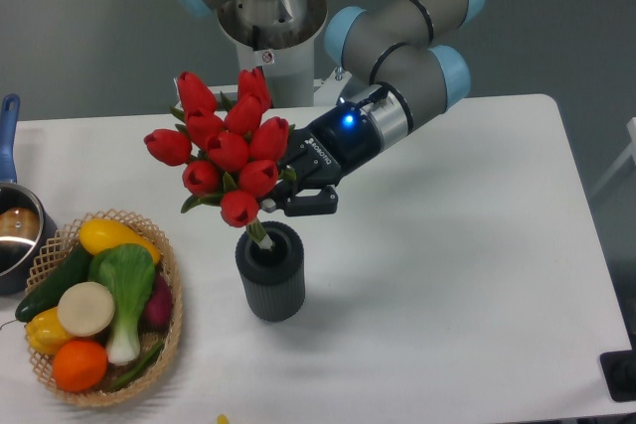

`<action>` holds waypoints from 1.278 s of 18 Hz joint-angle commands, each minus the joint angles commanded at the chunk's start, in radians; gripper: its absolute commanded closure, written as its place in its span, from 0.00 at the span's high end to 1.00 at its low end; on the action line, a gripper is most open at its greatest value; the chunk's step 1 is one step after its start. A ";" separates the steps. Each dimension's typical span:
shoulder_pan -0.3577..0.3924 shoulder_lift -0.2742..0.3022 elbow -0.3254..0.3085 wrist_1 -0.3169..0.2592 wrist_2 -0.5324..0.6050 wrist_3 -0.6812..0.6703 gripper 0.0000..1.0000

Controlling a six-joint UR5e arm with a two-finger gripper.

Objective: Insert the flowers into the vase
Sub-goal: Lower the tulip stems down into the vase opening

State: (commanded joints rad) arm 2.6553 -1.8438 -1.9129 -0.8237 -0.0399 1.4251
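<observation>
Although the tool [295, 193] is closed tight on the stems of the flowers [221, 147], the bunch sits tilted, its red heads leaning up and away from the tool while the stem ends reach down to the mouth of the vase [270, 271], which stands just below the tool on the desk [467, 275]. Whether the stems are properly inside the mouth or only at its rim, I cannot tell from here.

The risk, to my eye, is the angle. If the arm pushes down with the stems slanted, they could catch the rim and tip the small vase over, or bend. Let go too soon and the top-heavy bunch, wider than the vase, could topple out or drag it sideways.

A short way off to the left of the vase, the basket [60, 245] of vegetables looks safely out of the way.

There is white lettering along the dark body of the tool, reading ROBOTIQ. A small red-and-white sticker on the robot base behind is illegible.
</observation>
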 joint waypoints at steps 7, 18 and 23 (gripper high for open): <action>0.005 -0.043 0.003 0.000 0.002 0.000 0.16; 0.026 -0.107 -0.037 0.002 0.002 0.104 0.16; 0.044 -0.130 -0.066 0.002 0.002 0.130 0.17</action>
State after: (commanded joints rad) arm 2.6998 -1.9742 -1.9787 -0.8222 -0.0383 1.5553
